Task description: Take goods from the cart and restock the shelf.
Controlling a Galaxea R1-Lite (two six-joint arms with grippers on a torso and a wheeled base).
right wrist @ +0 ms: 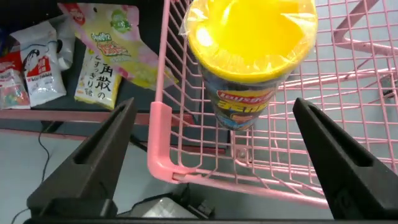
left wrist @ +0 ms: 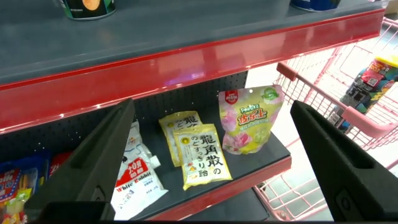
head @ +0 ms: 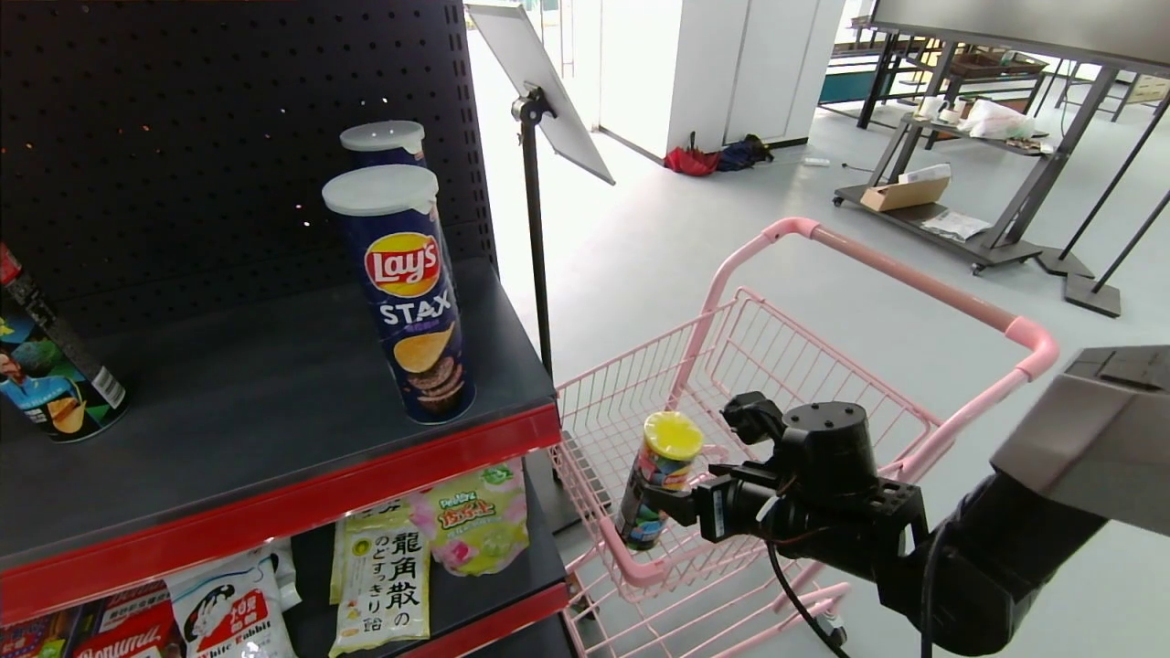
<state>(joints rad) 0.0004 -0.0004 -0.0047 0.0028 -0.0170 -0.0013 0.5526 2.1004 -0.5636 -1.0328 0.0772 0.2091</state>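
Observation:
A snack can with a yellow lid (head: 660, 484) stands upright in the front corner of the pink cart (head: 914, 274). My right gripper (head: 664, 508) is down in the cart, open, with one finger on each side of the can (right wrist: 252, 56); the fingers (right wrist: 93, 162) stand close to it. The black shelf (head: 228, 411) with a red front edge carries a tall blue chips can (head: 407, 302) near its right end, another can behind it (head: 384, 142) and a third (head: 46, 366) at the far left. My left gripper (left wrist: 211, 104) is open and faces the lower shelf.
Snack bags lie on the lower shelf: a green-pink one (head: 475, 516), a yellow one (head: 384, 576) and a white one (head: 228, 612). A sign stand's pole (head: 535, 228) rises between shelf and cart. Metal tables (head: 960, 210) stand far back right.

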